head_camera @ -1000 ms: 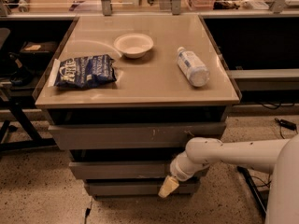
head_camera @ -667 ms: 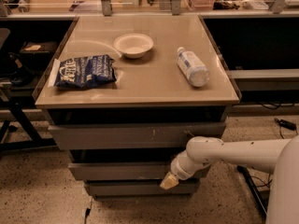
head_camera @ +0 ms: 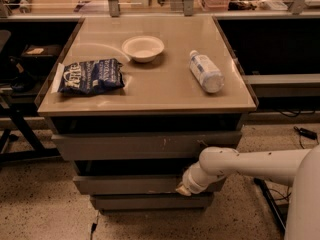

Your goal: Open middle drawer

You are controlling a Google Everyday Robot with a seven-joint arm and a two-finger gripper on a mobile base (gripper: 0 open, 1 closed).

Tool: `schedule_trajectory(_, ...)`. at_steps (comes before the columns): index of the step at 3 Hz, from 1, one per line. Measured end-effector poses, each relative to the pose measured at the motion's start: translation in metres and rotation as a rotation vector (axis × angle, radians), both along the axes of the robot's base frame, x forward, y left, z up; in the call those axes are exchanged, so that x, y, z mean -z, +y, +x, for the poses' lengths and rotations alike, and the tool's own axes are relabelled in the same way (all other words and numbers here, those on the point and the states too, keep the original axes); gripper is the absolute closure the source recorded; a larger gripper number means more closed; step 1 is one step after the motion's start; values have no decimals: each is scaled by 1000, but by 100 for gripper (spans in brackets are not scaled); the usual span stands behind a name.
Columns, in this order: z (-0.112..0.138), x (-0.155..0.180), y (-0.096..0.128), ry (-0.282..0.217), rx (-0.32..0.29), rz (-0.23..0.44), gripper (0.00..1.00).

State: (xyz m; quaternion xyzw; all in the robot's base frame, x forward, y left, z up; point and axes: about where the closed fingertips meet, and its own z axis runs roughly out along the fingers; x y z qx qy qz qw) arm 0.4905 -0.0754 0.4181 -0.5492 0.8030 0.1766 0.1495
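The middle drawer is a plain grey flat front in the cabinet under the tan tabletop, with a dark gap above it. It sits below the top drawer front, which has white scratch marks, and above the narrow bottom front. My gripper, at the end of the white arm reaching in from the right, is at the lower right part of the middle drawer front, touching or very close to it. The drawer's tray is hidden.
On the tabletop lie a blue chip bag at the left, a white bowl in the middle and a plastic bottle on its side at the right. Dark shelving flanks the cabinet. Cables lie on the floor at right.
My gripper has nearly closed at the lower edge of the middle drawer front. The drawers and tabletop items have not moved.
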Motion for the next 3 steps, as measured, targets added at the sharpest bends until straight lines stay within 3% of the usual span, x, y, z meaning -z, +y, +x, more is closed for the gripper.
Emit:
schedule_trajectory(1,0,0,0,0,0,0,100)
schedule_trajectory(3,0,-10,0,0,0,0,100)
